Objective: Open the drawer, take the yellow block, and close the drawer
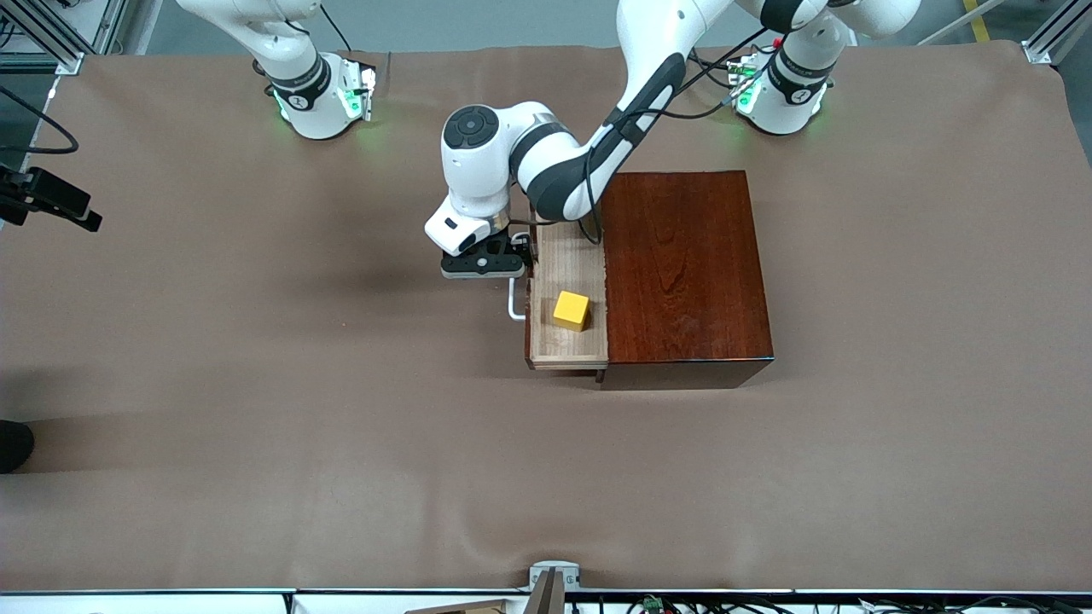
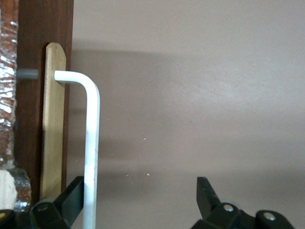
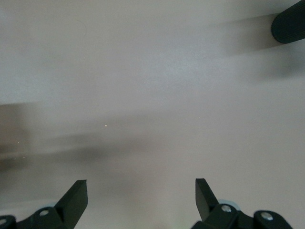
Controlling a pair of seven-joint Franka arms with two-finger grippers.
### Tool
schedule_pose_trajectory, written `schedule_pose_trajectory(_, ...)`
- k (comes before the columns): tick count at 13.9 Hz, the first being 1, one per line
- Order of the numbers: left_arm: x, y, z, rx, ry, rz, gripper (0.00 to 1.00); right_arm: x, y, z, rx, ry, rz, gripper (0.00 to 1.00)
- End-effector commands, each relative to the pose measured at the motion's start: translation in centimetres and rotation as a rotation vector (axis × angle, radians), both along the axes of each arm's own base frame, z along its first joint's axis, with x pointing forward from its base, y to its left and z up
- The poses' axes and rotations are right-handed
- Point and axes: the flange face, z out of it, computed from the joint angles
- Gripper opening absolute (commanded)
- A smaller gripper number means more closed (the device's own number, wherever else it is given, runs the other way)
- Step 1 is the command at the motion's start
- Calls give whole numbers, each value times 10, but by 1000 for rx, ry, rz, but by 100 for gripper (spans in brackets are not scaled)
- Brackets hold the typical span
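Front view first: we see the wooden box [image 1: 687, 273] standing on the brown counter [image 1: 256, 409], toward the left arm's end of it. Its drawer [image 1: 567, 294] is pulled partway out toward the right arm's end, showing the pale wood inside. The yellow block [image 1: 572, 309] sits in the drawer, nearer to the front camera than the drawer's middle, touching neither side wall as far as we can tell. The white handle [image 1: 514, 305] sticks out from the drawer's front. The left arm reaches from its base across the top of the box, and the left gripper [image 1: 483, 266] is low at the handle, just beside the drawer's front. The right arm waits with its gripper held out away from its base; its gripper shows at the left edge of this view.

Left wrist view next: we see the handle [image 2: 90, 143] as a white bar with a rounded bend, running along the dark drawer front [image 2: 45, 95]. The left gripper [image 2: 140, 202] has its fingers [image 2: 71, 195] apart; one finger lies between the bar and the drawer front, the other well clear on the counter side, so the bar stands between them unclamped.

Right wrist view last: we see the right gripper [image 3: 141, 200] over bare counter [image 3: 152, 95], its fingers [image 3: 76, 195] spread wide with nothing between them. A dark rounded shape [image 3: 289, 25] shows at the picture's edge; we cannot tell what it is.
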Motion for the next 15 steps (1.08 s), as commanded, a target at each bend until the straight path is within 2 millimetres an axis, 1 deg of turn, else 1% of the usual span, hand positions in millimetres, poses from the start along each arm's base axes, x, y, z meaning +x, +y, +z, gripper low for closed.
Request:
schedule_pose_trajectory(1,-6,-19,9,-70,-10,-20,100,-2,-4,5,-18,2,-13,100)
schedule_pose_trajectory(2,-12,-23,13,-78,-10,-28,100,-2,-3,6,-20,0,-13,100)
schedule_pose_trajectory(5,-4,-18,18,-75,-21,-10,100,-2,-4,5,-18,2,-13,100)
schedule_pose_trajectory(6,-2,-16,29,-78,-28,-5,100,-2,-3,5,-18,2,-13,100)
schedule_pose_trajectory(7,2,-10,47,-73,-44,0,100,-1,-3,6,-18,-1,-11,100)
schedule_pose_trajectory(8,4,-4,49,-47,-34,11,100,-1,-3,5,-18,0,-11,100)
schedule_pose_trajectory(10,8,2,73,-51,-38,22,100,-2,-3,5,-18,2,-4,100)
schedule_pose_trajectory(11,14,8,83,-60,-44,33,100,-2,-4,5,-18,2,-4,100)
schedule_pose_trajectory(12,27,19,98,-76,-53,57,100,-1,1,4,-18,3,1,100)
schedule_pose_trajectory(14,61,53,127,-106,-62,125,100,0,4,1,-17,9,12,100)
schedule_pose_trajectory(15,80,76,144,-120,-59,169,100,-1,2,1,-17,11,4,100)
